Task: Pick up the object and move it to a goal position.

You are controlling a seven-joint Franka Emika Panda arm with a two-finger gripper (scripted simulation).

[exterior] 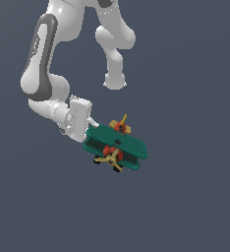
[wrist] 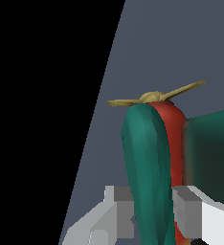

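The gripper (wrist: 152, 213) is clamped on the toy biplane (exterior: 118, 145), one teal wing (wrist: 147, 167) between its fingers (wrist: 117, 210). It should carry slowly, keeping squeeze steady.

The arm (exterior: 48, 64) is glossy white — rounded, bulging segments with dark grey panels at the joints. Its tool (wrist: 152, 213) is boxy, with pale grey, square-edged fingers (wrist: 188, 210).

Toy biplane (exterior: 118, 146) smooth like plastic, teal wings (wrist: 145, 167) a bit shiny, red body (wrist: 170, 139) smooth, yellow propeller (wrist: 154, 97) dull, robot arm (exterior: 43, 59) white and glossy, gripper (wrist: 154, 213) fingers (wrist: 186, 213) flat matt grey
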